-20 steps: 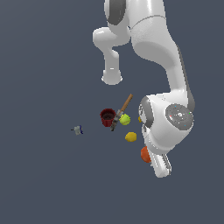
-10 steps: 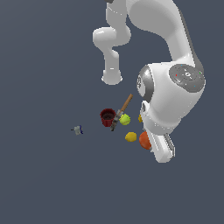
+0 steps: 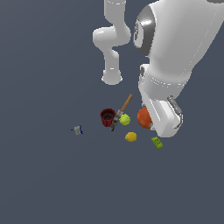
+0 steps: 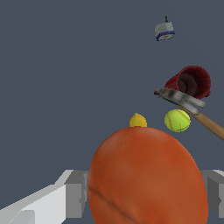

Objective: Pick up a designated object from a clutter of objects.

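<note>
Wrist view: gripper point(image 4: 146, 192) fingers point(image 4: 75, 199) pinch the orange ball point(image 4: 146, 179) from both sides, ball fills the near part of the picture. Exterior view: orange ball point(image 3: 144, 117) sits against the gripper's white body, just right of the yellow-green ball point(image 3: 125, 119). Wooden-handled tool point(image 3: 121, 112) leans between that ball and the dark red cup point(image 3: 107, 117). Yellow lemon point(image 3: 131, 137) lies near the ball, green block point(image 3: 157, 142) to its right, tiny grey-blue item point(image 3: 78, 130) well apart on the exterior view's left.
</note>
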`<state>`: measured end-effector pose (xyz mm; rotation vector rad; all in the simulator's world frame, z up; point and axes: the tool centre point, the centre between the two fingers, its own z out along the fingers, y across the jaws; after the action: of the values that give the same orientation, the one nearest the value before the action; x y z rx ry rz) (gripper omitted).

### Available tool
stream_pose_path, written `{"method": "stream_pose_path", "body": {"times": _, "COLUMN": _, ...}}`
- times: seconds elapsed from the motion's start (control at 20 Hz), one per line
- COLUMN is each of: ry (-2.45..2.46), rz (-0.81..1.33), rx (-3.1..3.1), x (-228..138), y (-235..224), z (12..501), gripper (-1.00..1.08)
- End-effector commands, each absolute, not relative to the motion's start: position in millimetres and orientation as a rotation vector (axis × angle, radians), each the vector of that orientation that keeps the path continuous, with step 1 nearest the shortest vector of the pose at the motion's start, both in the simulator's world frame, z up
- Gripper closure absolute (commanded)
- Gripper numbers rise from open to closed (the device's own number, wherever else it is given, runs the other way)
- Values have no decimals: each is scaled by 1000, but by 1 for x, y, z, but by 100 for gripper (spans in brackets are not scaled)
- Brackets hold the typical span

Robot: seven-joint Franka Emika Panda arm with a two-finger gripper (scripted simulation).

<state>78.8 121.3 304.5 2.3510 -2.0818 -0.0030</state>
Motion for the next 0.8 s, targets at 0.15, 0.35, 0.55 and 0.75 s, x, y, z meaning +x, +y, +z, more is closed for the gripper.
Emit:
{"method": "stream_pose_path", "body": {"times": 0.15, "ry": -2083, "rz": -2, "rx": 2352, "x": 64, "y": 108, "z": 367, "gripper": 108}}
{"method": "stream_pose_path", "body": {"times": 0.35, "ry": -2083, "rz": -2, "rx": 2352, "x": 57, "y": 101, "z": 403, "gripper": 108}}
{"method": "stream_pose_path", "body": {"times": 0.55, "ry": -2083, "rz": -1, "rx": 2352, "x": 51, "y": 95, "z": 430, "gripper": 108}}
{"method": "stream_pose_path", "body": {"times": 0.75, "ry": -2083, "rz": -1, "rx": 2352, "x": 49, "y": 92, "z": 448, "gripper": 108}}
